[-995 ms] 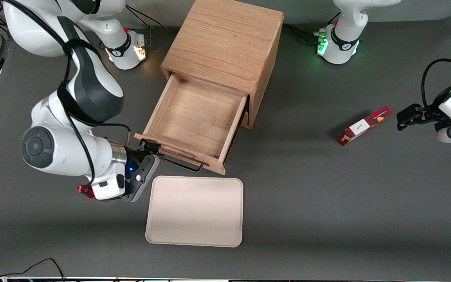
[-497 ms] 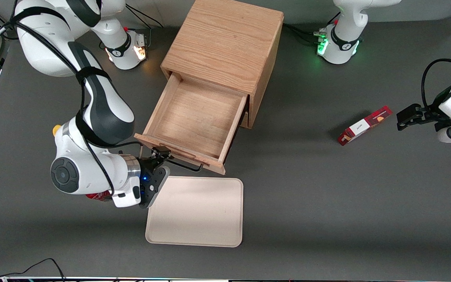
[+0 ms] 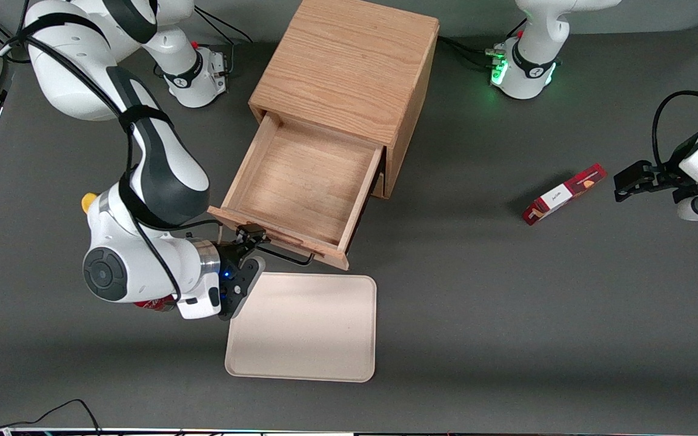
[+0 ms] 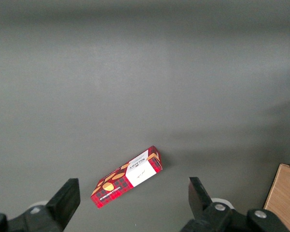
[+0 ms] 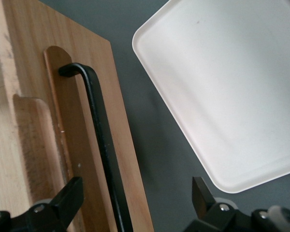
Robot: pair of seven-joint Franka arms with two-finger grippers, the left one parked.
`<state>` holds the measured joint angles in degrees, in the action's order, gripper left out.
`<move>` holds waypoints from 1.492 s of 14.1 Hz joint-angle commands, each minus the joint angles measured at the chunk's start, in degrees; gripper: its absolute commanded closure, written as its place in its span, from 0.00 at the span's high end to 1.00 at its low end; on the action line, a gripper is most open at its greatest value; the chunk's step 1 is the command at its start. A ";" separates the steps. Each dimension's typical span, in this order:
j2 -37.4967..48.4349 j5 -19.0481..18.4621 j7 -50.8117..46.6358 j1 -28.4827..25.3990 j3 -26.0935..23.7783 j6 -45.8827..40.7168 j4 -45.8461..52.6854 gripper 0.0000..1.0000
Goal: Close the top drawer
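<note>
The light-oak wooden top drawer [image 3: 303, 192] sticks far out of its wooden cabinet [image 3: 349, 66], so closing is not done. The black gripper [image 3: 251, 237] sits open at the black wire handle [image 5: 99, 145], holding nothing. Only the right wrist view shows that gap; the front view shows the cream plastic tray [image 3: 302, 327] nearby.

hand [image 3: 254, 237] at top drawer [image 3: 300, 188] front | tray [image 3: 302, 327] nearer camera

The right arm reaches well above the surface [image 3: 506, 315], its wrist tilted a little so the gripper [image 3: 253, 237] points mostly downward. The fingers [image 5: 67, 200] are spread apart, holding nothing, their tips close in front of the top drawer [image 3: 300, 181].
</note>
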<state>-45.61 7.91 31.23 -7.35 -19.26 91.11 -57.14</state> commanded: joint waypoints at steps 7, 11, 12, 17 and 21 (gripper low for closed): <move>-0.97 -1.66 -1.96 -1.17 0.01 -0.50 0.97 1.00; -0.89 -2.73 -1.96 -1.17 -0.08 -0.67 1.06 1.00; -0.80 -2.81 -1.96 -1.17 -0.08 -0.85 1.15 1.00; -0.18 -3.52 -1.96 -1.17 -0.34 -1.90 1.33 1.00; -0.71 -3.52 -3.10 -1.61 -0.34 -1.03 0.97 1.00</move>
<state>-45.78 5.31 30.42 -8.15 -19.39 90.82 -57.01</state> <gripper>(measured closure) 0.000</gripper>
